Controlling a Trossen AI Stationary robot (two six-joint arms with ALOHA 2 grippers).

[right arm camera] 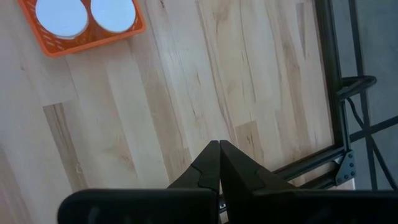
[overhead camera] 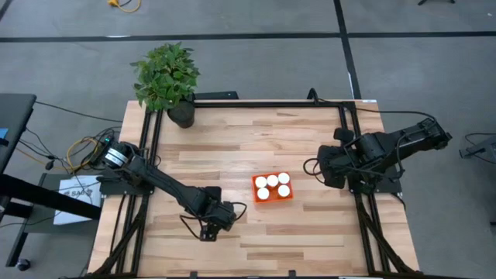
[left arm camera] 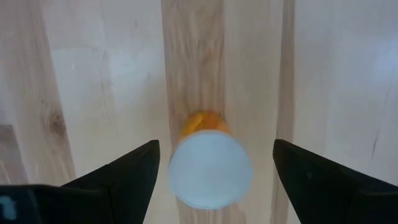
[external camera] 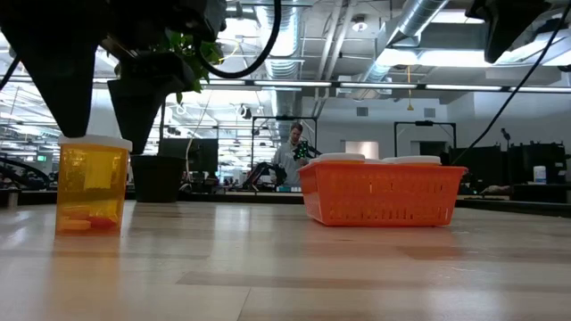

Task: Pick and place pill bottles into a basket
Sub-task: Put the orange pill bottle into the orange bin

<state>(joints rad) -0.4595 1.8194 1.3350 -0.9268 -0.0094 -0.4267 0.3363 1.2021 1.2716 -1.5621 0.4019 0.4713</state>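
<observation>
Wooden table [overhead camera: 232, 155] below me. The orange basket [overhead camera: 273, 188] sits near its middle with five white-capped bottles inside. My left hand [left arm camera: 214, 171] hovers over the last pill bottle [left arm camera: 210, 167], standing upright, fingers spread either side, not touching. My right hand [right arm camera: 219, 163] waits pinched together near the table's right edge.

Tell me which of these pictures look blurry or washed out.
Left wrist view: the white-capped orange pill bottle between the open left gripper is soft, out of focus. Low view: bright ceiling lights, arms silhouetted, orange perforated plastic basket sharp. High view: even light.
</observation>
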